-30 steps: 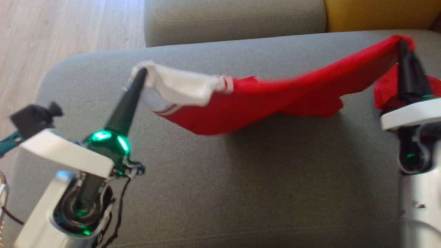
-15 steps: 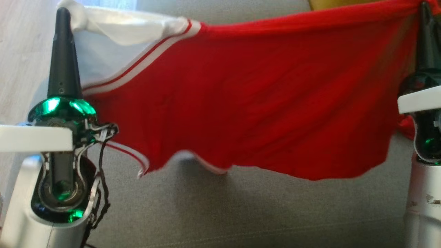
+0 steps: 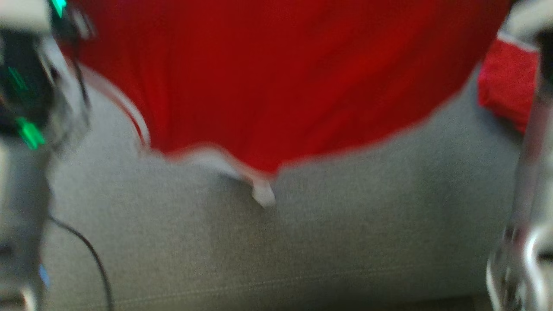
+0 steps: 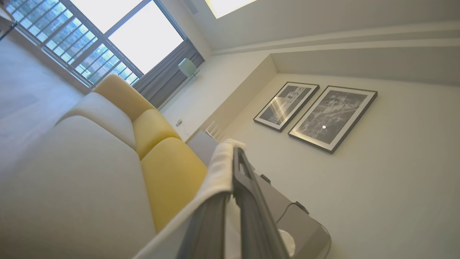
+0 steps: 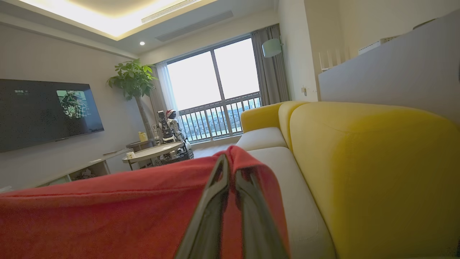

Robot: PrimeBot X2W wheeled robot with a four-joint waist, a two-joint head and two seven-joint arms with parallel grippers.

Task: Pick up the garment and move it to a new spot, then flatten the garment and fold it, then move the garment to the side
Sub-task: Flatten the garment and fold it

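The garment (image 3: pixel 268 82) is a red shirt with white trim. It hangs as a broad sheet across the top of the blurred head view, its white-edged hem (image 3: pixel 259 190) dangling just over the grey seat cushion (image 3: pixel 302 246). My left gripper (image 4: pixel 235 153) is shut on the garment's white part (image 4: pixel 219 172). My right gripper (image 5: pixel 230 160) is shut on a red edge (image 5: pixel 107 216), which drapes over its fingers. In the head view my left wrist (image 3: pixel 26 86) and right forearm (image 3: pixel 531 216) stand at the two side edges.
A yellow backrest (image 5: pixel 359 162) runs behind the grey seats. A round low table (image 5: pixel 151 153), another robot (image 5: pixel 169 129) by the window and a wall television (image 5: pixel 46 111) stand across the room. A black cable (image 3: pixel 90 255) hangs by my left arm.
Both arms have lifted the garment from a sagging strip low over the cushion to a wide hanging sheet. The fingertips have risen past the top of the head view, which has also shifted and blurred.
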